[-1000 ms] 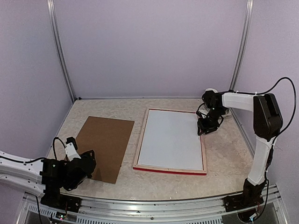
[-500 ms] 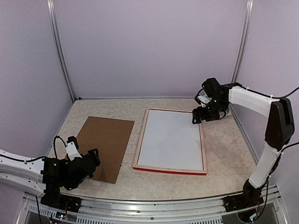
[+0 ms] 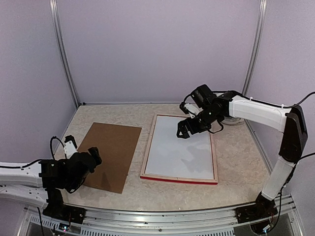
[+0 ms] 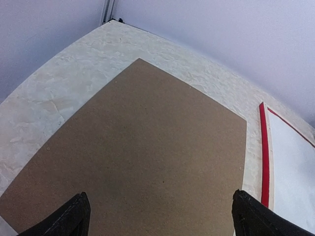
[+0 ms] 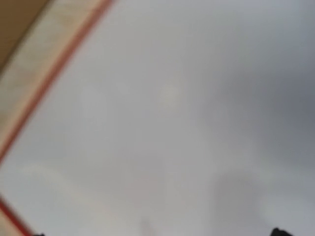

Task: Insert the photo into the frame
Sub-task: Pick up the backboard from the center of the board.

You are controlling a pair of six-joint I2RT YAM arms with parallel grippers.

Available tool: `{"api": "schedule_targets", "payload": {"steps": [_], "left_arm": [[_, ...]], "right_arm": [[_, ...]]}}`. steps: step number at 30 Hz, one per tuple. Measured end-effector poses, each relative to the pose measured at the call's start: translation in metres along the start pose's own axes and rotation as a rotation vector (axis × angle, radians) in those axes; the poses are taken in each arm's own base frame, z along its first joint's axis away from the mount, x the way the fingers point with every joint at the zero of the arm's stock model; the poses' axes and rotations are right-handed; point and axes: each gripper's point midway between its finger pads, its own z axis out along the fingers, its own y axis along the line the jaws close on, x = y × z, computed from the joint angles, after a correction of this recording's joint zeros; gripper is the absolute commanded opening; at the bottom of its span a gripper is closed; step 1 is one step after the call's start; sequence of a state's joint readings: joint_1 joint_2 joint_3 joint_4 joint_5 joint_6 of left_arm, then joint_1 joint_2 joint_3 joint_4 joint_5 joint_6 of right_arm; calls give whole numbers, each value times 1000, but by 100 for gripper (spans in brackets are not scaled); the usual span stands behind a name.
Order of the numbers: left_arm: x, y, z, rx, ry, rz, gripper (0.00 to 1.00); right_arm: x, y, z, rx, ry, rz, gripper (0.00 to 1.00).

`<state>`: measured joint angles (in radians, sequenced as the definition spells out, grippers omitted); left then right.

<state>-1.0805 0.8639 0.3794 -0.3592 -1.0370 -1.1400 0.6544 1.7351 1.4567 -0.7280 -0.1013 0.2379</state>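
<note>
The frame (image 3: 179, 179) lies flat right of the table's middle, a red strip along its near edge and pale wood sides. A white sheet (image 3: 179, 150) fills it. The photo is hidden; no printed picture shows. My right gripper (image 3: 184, 129) hovers open over the far part of the white sheet, nothing between its fingers. In the right wrist view the blurred white sheet (image 5: 187, 123) fills the picture, with the frame's red edge (image 5: 54, 78) at the left. My left gripper (image 3: 91, 160) stands open above the near end of the brown backing board (image 4: 142, 147), holding nothing.
The brown backing board (image 3: 110, 147) lies flat left of the frame, a strip of bare table between them. The frame's red left rail (image 4: 265, 157) shows beside it. Purple walls with metal posts (image 3: 64, 54) close the table on three sides.
My right gripper moved left from the frame's far right corner to over the white sheet and opened. My left gripper opened and drew back slightly to the left.
</note>
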Motion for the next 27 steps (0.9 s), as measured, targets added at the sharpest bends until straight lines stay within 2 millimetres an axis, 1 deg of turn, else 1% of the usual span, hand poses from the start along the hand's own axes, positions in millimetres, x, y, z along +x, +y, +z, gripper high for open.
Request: {"api": "schedule_targets", "payload": {"steps": [5,9,12,15,17,22,24,27], "left_arm": [[-25,19,13,-65,-12,-30,99],[-45,38,25,-109,-11,-79,99],[-55,52,36,-144,1,-117,99],[-59,68,51,-193,38,-158,99],[-57,75,61,-223,70,-170,99],[-47,82,82,-274,143,-166,99],[-47,82,87,-279,147,-169,99],[-53,86,92,-288,129,-188,99]], "right_arm": [[-4,54,3,-97,-22,-65,99],[-13,99,11,-183,-39,-108,99],[-19,124,18,-228,-45,-125,99],[-23,147,27,-269,-41,-126,99],[-25,163,34,-300,-40,-118,99],[-27,198,54,-374,-21,-68,99],[-28,209,63,-400,-14,-32,99],[-31,219,76,-425,2,35,99]]}}
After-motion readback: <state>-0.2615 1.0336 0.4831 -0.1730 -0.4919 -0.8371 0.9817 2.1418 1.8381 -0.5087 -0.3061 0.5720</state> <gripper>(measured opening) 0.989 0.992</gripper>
